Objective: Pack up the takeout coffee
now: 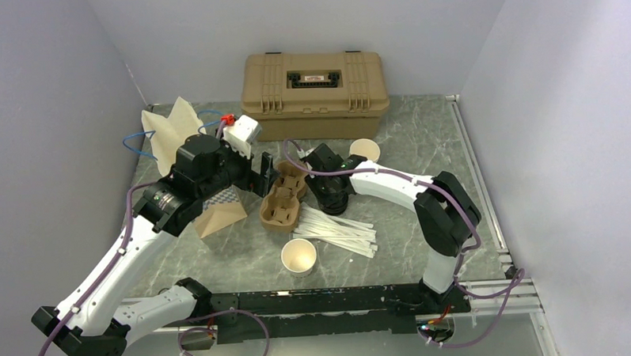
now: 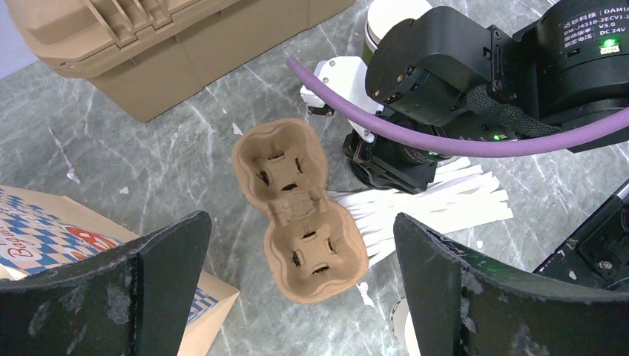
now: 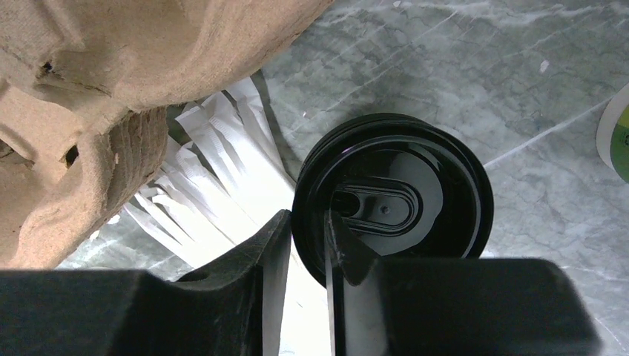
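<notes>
Tan box [image 1: 315,83] at back edge of bench [image 1: 422,143]. Left gripper [image 2: 303,222] wide open, hanging over cardboard cup tray [image 2: 278,159]. Straws [image 1: 342,228] just right of tray. Paper cup [image 1: 299,258] upright, open top, near front edge, middle. Black lid [image 3: 415,193] lying beside straws; right gripper [image 3: 308,230] fingers either side of its rim, cannot tell if squeezing.

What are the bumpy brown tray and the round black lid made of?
Tray: looks like molded paper pulp, matte tan, with a rough, fibrous surface and ragged-edged slots. Lid: probably plastic, glossy black; it shows bright reflections and crisp molded ridges.
</notes>
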Robot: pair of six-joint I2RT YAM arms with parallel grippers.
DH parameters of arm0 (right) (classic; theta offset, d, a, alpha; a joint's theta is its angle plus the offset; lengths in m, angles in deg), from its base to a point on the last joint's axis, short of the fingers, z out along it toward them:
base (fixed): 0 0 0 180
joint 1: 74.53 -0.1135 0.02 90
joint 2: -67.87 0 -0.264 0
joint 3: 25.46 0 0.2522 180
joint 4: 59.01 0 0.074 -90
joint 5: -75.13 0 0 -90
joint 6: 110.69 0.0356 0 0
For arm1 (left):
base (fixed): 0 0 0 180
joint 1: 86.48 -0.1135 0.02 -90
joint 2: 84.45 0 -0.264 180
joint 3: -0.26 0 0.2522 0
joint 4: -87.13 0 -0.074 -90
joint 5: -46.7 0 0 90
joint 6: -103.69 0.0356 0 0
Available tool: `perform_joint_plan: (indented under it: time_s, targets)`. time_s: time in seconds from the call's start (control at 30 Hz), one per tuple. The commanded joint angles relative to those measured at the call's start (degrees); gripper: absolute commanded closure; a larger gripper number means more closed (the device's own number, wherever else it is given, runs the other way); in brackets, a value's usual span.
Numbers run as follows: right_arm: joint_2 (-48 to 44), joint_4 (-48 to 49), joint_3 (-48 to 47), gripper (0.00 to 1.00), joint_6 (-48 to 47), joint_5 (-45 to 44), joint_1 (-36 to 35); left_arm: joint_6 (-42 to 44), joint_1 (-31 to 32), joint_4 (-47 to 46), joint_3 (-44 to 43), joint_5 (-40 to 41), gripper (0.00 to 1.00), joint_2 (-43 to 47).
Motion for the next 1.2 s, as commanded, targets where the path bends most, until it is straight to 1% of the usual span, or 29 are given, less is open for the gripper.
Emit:
perform_joint_plan:
  time_s: [0.0,0.2,0.33,0.47,1.03,1.17]
  targets:
    - [-0.04,1.84,-1.52,0.74,0.44,0.20,0.24,0.63,0.28,-1.13,-0.27,0.49,0.01,0.56]
    - [0.04,1.58,-1.60,0.82,0.36,-0.07,0.24,0.67,0.28,-1.07,-0.21,0.54,0.01,0.75]
    - [0.00,1.25,-1.92,0.90,0.25,-0.40,0.25,0.76,0.28,-1.16,-0.22,0.57,0.00,0.83]
    - [-0.97,1.06,-2.27,0.93,0.35,-0.37,0.24,0.76,0.28,-0.93,-0.30,0.60,0.01,0.74]
    - [-7.41,-0.48,-3.37,0.97,0.96,-3.21,0.25,0.67,0.28,-1.06,-0.28,0.40,0.01,0.63]
    - [-10.95,-0.98,-3.61,0.96,1.07,-4.30,0.24,0.38,0.25,-1.14,-0.24,-0.25,0.01,0.48]
